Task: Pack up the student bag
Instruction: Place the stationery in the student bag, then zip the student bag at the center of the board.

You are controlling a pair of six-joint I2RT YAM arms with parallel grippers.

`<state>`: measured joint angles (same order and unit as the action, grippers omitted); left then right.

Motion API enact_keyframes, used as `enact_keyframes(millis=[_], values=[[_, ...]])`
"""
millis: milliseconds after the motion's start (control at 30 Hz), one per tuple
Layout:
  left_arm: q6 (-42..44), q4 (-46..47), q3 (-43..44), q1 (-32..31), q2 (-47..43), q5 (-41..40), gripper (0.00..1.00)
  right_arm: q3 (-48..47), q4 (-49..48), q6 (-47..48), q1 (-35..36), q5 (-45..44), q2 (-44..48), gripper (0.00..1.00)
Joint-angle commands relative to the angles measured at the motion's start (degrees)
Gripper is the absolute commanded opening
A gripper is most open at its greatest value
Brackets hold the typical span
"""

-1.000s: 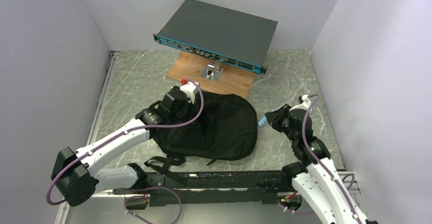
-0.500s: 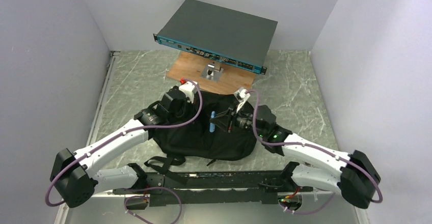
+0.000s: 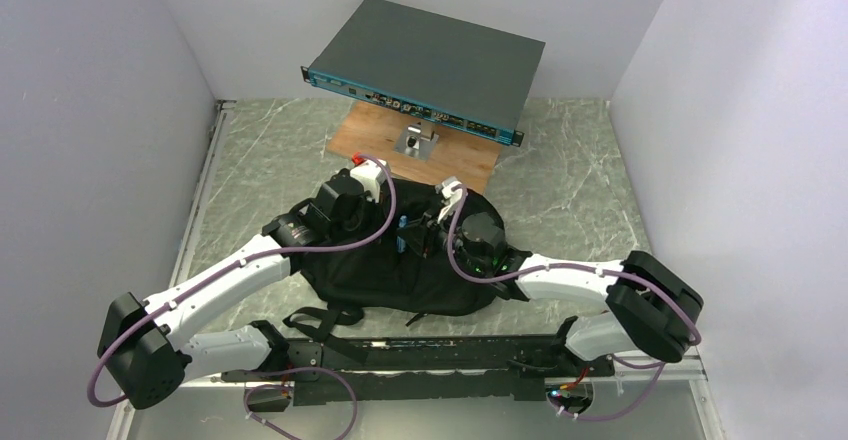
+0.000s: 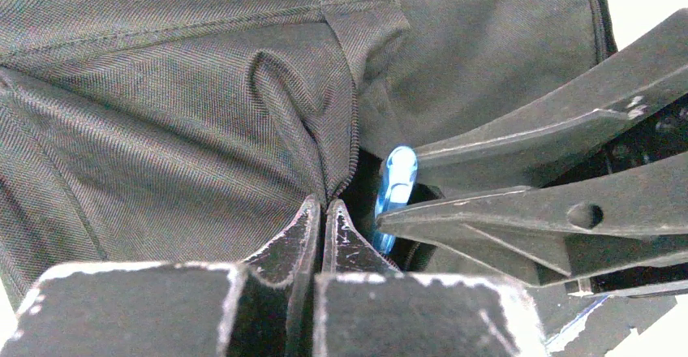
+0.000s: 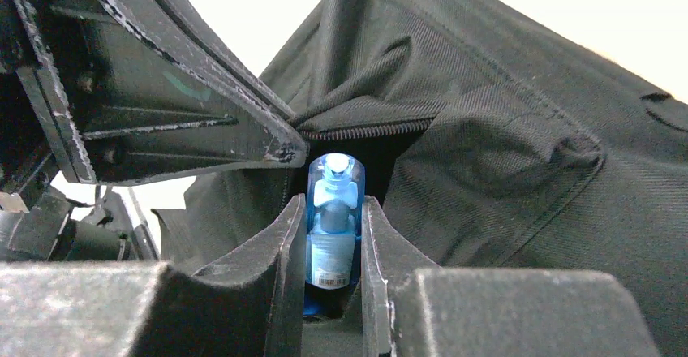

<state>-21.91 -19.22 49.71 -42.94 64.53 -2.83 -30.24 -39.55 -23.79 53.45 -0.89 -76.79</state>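
Observation:
The black student bag [image 3: 385,278] lies in the middle of the table. My left gripper [image 3: 383,222] [image 4: 323,209] is shut, pinching the bag's fabric edge beside the zipper [image 4: 350,142] and holding it up. My right gripper [image 3: 412,234] [image 5: 333,215] reaches across the bag and is shut on a blue capped spray bottle with a barcode label. The bottle's tip [image 4: 397,180] sits at the dark zipper opening [image 5: 389,152], just right of the left fingertips. The inside of the bag is hidden.
A flat dark grey rack-mount device [image 3: 425,60] with a teal front stands on a small mount over a wooden board [image 3: 455,160] behind the bag. Bag straps [image 3: 322,318] trail toward the arms' base rail. Grey walls close both sides.
The right arm has swung from the table's right side across the bag, carrying the blue spray bottle to the opening beside the left gripper. The left arm has stayed put.

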Motion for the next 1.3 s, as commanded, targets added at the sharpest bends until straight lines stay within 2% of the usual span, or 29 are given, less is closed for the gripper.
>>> enact_keyframes(millis=[0,100,167,233,267,367,433,533,567,633,733,800,833,867,1033,1267], values=[[-0.69,2.65,1.33,-0.40,-2.18,3.52,0.00,-2.37,-0.86,-4.05,0.51,2.73,0.10,0.23],[-0.26,2.63,1.33,-0.36,-2.30,3.61,0.00,-5.06,7.03,-7.42,0.43,6.06,0.71,0.40],[-0.24,2.20,1.37,-0.39,-2.22,3.54,0.00,-7.13,12.66,-7.90,0.38,8.02,2.25,0.56],[-0.32,2.32,0.99,-0.41,-2.45,3.49,0.00,-9.23,20.28,-7.55,-0.17,6.66,4.19,0.78],[-0.32,2.49,0.78,-0.44,-2.60,3.48,0.00,-10.62,23.85,-6.58,-1.07,6.86,4.82,0.81],[0.01,1.92,1.14,-0.41,-2.38,3.53,0.00,-12.04,31.66,-0.86,-1.94,3.48,9.20,0.82],[0.51,1.89,1.42,-0.39,-1.67,4.02,0.00,-9.14,31.27,7.51,-1.88,3.49,12.65,0.81],[1.33,-0.58,3.03,-0.33,0.70,4.59,0.00,-6.60,31.18,15.13,-1.11,5.38,15.95,0.81],[1.23,-2.27,3.96,-0.37,1.38,3.73,0.06,-5.42,29.69,17.04,-0.53,6.56,16.87,0.80],[0.31,-3.79,4.03,-0.38,1.06,2.97,0.24,-1.94,24.91,21.64,0.58,9.42,18.02,0.80],[-1.33,-1.85,1.28,-0.38,-3.06,-0.67,0.50,2.33,16.70,31.33,3.28,11.49,17.40,0.79],[-1.93,-1.62,0.14,-0.35,-5.63,-1.60,0.59,5.62,9.54,37.30,4.63,13.86,16.77,0.79],[-2.03,-2.26,0.07,-0.33,-6.79,-2.17,0.66,6.08,7.60,39.17,4.98,15.58,15.84,0.79],[-2.00,-3.15,0.11,-0.35,-7.79,-2.98,0.68,5.50,7.32,40.89,5.18,17.80,14.45,0.78],[-3.32,-6.15,-2.91,-0.33,-14.14,-6.99,0.70,1.39,5.98,50.01,6.40,27.75,4.91,0.72],[-7.15,-7.49,-10.09,-0.31,-26.07,-9.07,0.72,-4.86,8.86,53.91,8.48,27.02,-3.04,0.59]])
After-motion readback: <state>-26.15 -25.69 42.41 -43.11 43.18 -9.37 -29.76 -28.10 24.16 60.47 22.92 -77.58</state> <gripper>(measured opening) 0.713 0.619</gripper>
